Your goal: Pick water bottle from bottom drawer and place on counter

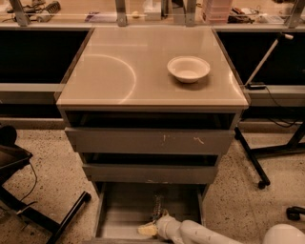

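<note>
The bottom drawer (121, 209) is pulled out, with its grey floor showing. The water bottle (157, 206) shows as a slim, ribbed, clear shape on that floor, right of the middle. My white arm comes in from the lower right. The gripper (147, 230) is down inside the drawer, just in front of the bottle's near end and low over the floor. I cannot tell whether it touches the bottle. The counter (119, 71) is the beige top of the cabinet, with a curved arc mark on its left half.
A white bowl (188, 68) stands on the counter's right side. The two upper drawers (150, 141) are partly open above the bottom drawer. A cluttered shelf (95, 14) runs along the back. Black stand legs (252, 162) are on the floor to the right, and dark chair parts (19, 167) to the left.
</note>
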Available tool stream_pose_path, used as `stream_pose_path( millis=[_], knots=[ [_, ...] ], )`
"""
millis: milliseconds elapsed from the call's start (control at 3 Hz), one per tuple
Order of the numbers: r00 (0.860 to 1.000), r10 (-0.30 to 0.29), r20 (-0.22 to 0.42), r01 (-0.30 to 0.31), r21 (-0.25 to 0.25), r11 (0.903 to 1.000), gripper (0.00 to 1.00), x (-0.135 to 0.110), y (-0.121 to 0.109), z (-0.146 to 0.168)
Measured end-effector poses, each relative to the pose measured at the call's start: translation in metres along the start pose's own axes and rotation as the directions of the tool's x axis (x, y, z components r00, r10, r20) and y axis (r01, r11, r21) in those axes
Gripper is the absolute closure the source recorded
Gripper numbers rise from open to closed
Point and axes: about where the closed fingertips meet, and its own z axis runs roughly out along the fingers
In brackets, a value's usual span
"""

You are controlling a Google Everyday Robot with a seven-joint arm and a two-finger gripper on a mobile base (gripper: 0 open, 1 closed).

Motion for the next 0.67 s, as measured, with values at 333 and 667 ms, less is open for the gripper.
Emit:
stream_pose_path(
  millis=[333,667],
  knots=[
    [1.000,0.001,-0.009,0.000,0.075,0.9972,0.00,0.0033,-0.0179,-0.0008],
    [1.000,0.001,-0.009,0.000,0.075,0.9972,0.00,0.0033,-0.0179,-0.0008]
  ],
)
